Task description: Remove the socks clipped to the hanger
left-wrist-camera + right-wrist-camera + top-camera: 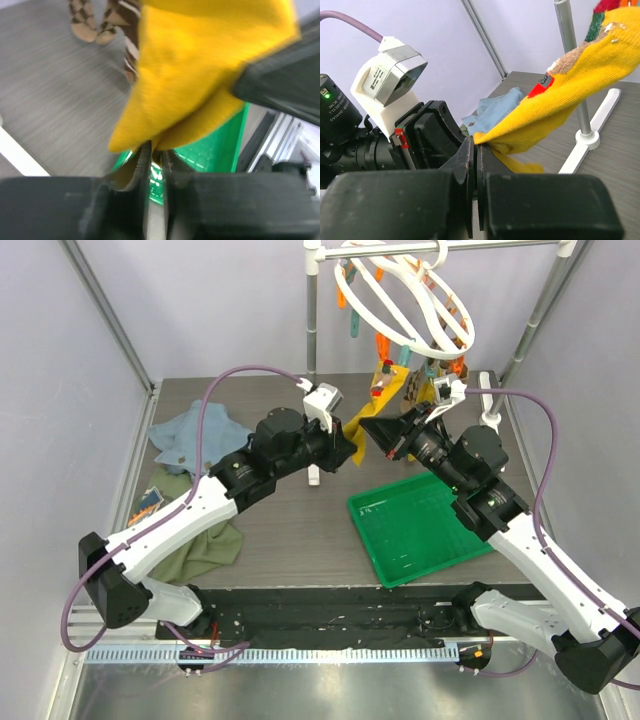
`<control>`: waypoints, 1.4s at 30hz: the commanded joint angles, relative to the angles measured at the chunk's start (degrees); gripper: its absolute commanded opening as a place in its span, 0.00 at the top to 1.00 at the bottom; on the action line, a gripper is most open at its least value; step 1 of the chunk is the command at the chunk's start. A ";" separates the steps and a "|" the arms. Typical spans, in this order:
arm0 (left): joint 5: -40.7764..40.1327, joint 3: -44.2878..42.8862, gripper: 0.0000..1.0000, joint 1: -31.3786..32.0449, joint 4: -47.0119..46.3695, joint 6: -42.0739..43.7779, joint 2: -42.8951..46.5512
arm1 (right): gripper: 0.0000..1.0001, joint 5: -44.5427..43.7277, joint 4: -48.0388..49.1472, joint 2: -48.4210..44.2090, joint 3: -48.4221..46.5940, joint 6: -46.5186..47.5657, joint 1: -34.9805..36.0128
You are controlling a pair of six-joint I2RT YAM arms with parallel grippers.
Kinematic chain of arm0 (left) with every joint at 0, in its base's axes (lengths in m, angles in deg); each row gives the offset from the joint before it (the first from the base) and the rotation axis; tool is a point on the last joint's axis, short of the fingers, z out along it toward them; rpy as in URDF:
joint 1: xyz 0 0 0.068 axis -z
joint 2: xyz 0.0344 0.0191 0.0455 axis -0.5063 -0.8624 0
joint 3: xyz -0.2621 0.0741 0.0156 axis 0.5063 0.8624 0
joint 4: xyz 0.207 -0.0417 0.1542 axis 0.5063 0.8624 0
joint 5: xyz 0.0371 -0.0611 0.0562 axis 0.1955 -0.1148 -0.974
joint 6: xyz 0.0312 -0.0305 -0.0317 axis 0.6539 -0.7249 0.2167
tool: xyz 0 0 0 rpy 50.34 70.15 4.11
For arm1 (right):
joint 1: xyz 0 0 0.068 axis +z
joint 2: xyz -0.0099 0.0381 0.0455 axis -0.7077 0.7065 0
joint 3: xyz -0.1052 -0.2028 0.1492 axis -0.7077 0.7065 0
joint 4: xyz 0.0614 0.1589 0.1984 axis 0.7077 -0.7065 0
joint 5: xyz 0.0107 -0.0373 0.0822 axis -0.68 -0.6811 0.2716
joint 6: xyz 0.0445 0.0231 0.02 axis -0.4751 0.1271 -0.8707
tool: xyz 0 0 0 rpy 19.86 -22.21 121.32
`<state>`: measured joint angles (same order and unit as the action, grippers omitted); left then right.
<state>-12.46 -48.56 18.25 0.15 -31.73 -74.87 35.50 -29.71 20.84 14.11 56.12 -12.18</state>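
The white round hanger point(405, 300) hangs from the rail at the top, with orange and teal clips. Several socks dangle under it. A mustard-yellow sock point(368, 418) is stretched down from its clip. My left gripper point(356, 448) is shut on the sock's lower edge point(200, 65), at the fingertips point(145, 155). My right gripper point(374, 430) is shut on a yellow sock tip point(570, 100), tip to tip with the left gripper point(427, 135). Diamond-patterned socks point(85, 20) and a striped sock point(131, 45) hang behind.
A green tray point(420, 530) lies at the right front, under the grippers' right side. A blue cloth point(195, 435) and an olive-green cloth point(205, 540) lie at the left. The grey rail stand's post point(312, 310) and white foot point(592, 130) stand to the left of the socks.
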 commanded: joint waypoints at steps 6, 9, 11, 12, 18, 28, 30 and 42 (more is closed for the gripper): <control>-1.32 -4.10 1.00 0.38 5.95 -2.29 2.06 | 0.65 -5.43 -8.17 -1.72 -4.88 -0.93 0.36; 3.77 -2.44 1.00 0.47 6.95 -2.91 3.28 | 0.45 -9.31 -15.03 -1.28 -9.10 -1.80 0.45; 6.85 -1.47 1.00 0.47 6.68 -2.65 3.90 | 0.29 -13.18 -18.21 -0.84 -11.64 -1.81 0.45; 9.22 -0.86 1.00 0.47 6.68 -2.47 3.99 | 0.26 -13.79 -18.82 -0.49 -12.35 -0.94 0.45; 16.00 -1.20 1.00 0.38 7.56 -2.12 3.29 | 0.23 -21.35 -22.78 3.55 -20.35 0.90 0.36; 18.29 0.03 1.00 0.12 6.86 -2.12 3.82 | 0.20 -26.72 -26.21 9.27 -30.02 8.82 -2.01; 21.45 -1.37 1.00 -0.59 7.38 -2.73 3.47 | 0.18 -24.45 -26.65 10.06 -31.08 8.48 -3.24; 38.86 0.20 1.00 -6.12 -3.95 -16.88 0.13 | 0.22 1.93 -29.64 16.30 -37.50 3.55 -18.45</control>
<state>18.56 -49.72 13.61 3.60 -42.66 -73.63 27.87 -59.24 35.72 -20.86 59.79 -29.89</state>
